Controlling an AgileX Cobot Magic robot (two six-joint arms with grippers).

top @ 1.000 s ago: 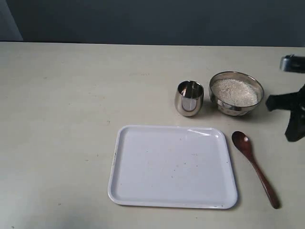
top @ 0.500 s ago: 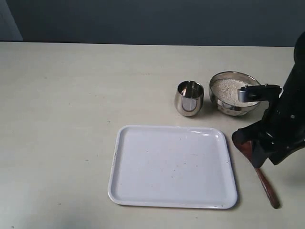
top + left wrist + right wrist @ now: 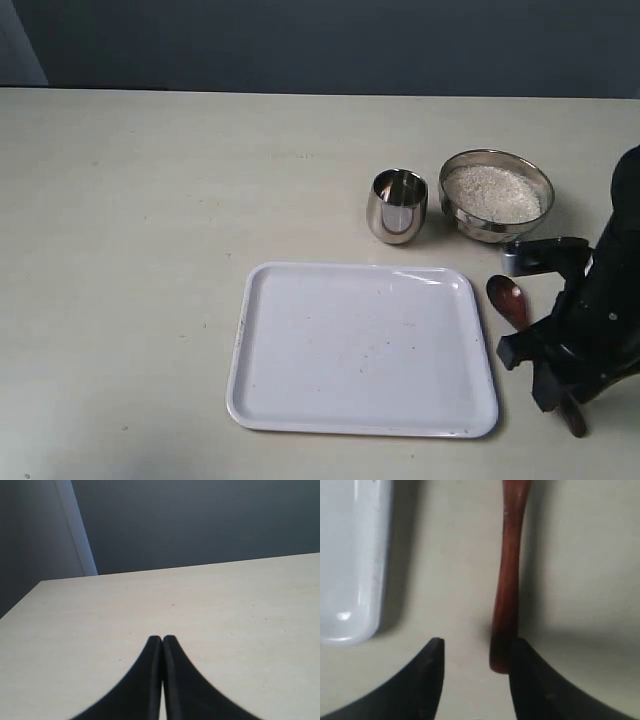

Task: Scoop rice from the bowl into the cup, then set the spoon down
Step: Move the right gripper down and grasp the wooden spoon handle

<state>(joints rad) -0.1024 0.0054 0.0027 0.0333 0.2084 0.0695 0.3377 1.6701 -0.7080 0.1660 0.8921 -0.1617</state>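
The spoon [image 3: 507,580] lies flat on the table [image 3: 130,250], just beside the white tray [image 3: 355,555]. Its head points toward the bowl [image 3: 490,232] of rice [image 3: 492,192], and its handle runs away from the bowl.

The likely trouble is a poor grip. The right gripper [image 3: 476,650] is low over the very tail of the handle, so a grasp there would hold the glossy wood far from the head. The spoon could then droop or twist when lifted, and spill on the way to the cup [image 3: 397,205].

The handle also sits off-centre. Its end lies inside the open jaws, hard against one finger [image 3: 530,680], though whether they touch cannot be told, and well apart from the other. That finger may ride onto the wood or shove it sideways as the jaws close.

The left gripper [image 3: 162,642] hangs over bare table, its fingers pressed together on nothing.
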